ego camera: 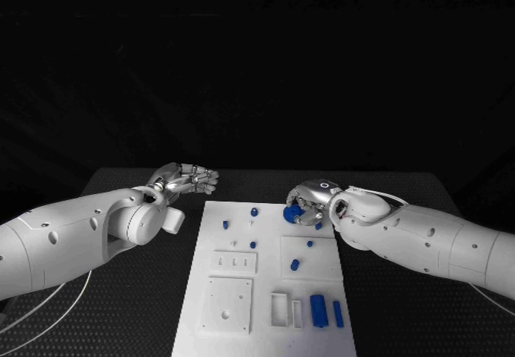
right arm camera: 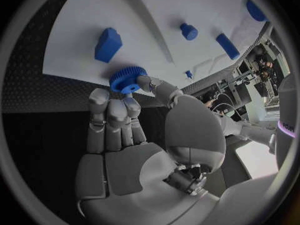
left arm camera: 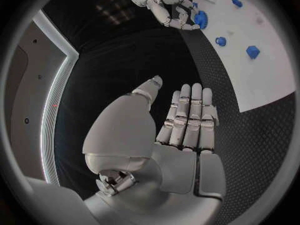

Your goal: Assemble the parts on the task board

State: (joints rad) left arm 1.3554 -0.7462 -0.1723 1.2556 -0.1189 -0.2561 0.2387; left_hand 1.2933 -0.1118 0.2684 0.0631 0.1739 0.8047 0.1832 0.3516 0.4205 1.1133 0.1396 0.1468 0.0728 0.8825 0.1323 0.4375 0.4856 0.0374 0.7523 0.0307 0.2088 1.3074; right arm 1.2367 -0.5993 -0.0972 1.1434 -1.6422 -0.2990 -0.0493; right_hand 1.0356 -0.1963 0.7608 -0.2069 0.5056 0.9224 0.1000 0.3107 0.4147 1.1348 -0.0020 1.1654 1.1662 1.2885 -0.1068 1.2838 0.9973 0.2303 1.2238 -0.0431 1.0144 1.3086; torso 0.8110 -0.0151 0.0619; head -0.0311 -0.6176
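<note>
The white task board (ego camera: 269,282) lies in the middle of the black table. At its far right edge my right hand (ego camera: 311,201) pinches a blue gear (ego camera: 292,214) between thumb and fingertips, low over the board. The right wrist view shows the gear (right arm camera: 128,79) at the tips of the hand (right arm camera: 125,130), near a blue block (right arm camera: 108,45). My left hand (ego camera: 184,178) hovers off the board's far left corner. In the left wrist view this hand (left arm camera: 181,120) has its fingers stretched out and holds nothing.
Several small blue pegs stand on the board's far half, one peg (ego camera: 253,212) near the gear. Two blue cylinders (ego camera: 318,305) lie by a white slotted block (ego camera: 280,309) at the near end. A square white plate (ego camera: 228,305) sits near left. Thin cables (ego camera: 65,297) loop beside the left arm.
</note>
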